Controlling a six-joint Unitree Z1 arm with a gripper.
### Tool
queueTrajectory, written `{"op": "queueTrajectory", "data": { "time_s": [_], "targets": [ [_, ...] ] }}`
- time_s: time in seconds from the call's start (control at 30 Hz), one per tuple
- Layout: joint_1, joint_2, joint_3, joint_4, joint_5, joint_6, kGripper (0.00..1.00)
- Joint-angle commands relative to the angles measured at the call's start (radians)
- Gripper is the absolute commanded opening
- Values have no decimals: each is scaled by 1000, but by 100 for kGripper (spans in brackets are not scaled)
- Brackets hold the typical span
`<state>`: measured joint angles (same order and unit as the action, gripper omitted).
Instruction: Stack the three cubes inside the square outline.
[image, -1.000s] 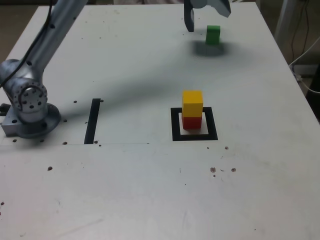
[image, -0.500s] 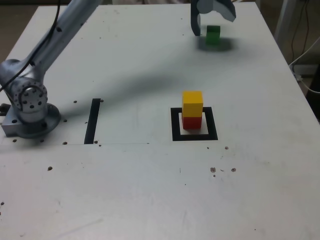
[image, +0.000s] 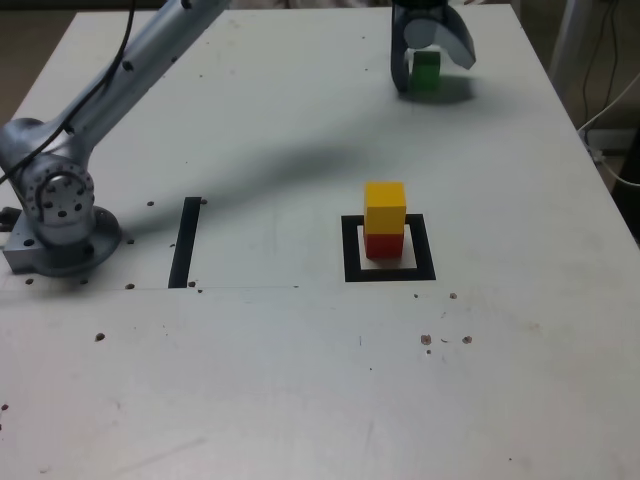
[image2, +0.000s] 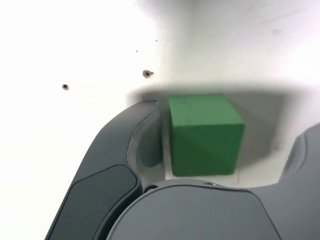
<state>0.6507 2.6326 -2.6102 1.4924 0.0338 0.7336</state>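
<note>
the gripper (image: 428, 70) has its jaws spread to either side of the green cube (image: 426, 72), and in the wrist view the cube (image2: 204, 134) sits between them with a thin gap showing beside the one jaw that is fully visible; the other jaw is mostly out of frame. so the fingers are apart and not pressing on the cube, which rests on the table (image: 300, 380), far and toward the right of the exterior view. the arm (image: 130, 70) runs back from there to its base (image: 60, 215) at the near left.

nearer, the yellow cube (image: 385, 207) stands on the red cube (image: 383, 243) inside the square outline (image: 352, 250), well apart from the green one. a straight black strip (image: 186, 242) lies to the left of the outline.

two cubes look placed; by my reading the green one is the last to fetch, and the step in hand is closing on it.

risks from here: the cube looks closer to one jaw than the other, so that jaw may nudge or turn it as they close, giving a skewed hold. a crooked grip could then set the cube off-centre on the yellow one, or knock the narrow two-cube stack over when lowering onto it.

no brand, label or writing is readable anywhere.
</note>
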Motion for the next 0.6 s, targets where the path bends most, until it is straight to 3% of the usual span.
{"op": "queueTrajectory", "data": {
  "time_s": [0.0,0.2,0.57],
  "targets": [
    [-7,1,-12,5,11,-8,65],
    [-22,-9,-39,20,46,-18,33],
    [-33,-16,-43,49,71,-26,27]
  ]
}}
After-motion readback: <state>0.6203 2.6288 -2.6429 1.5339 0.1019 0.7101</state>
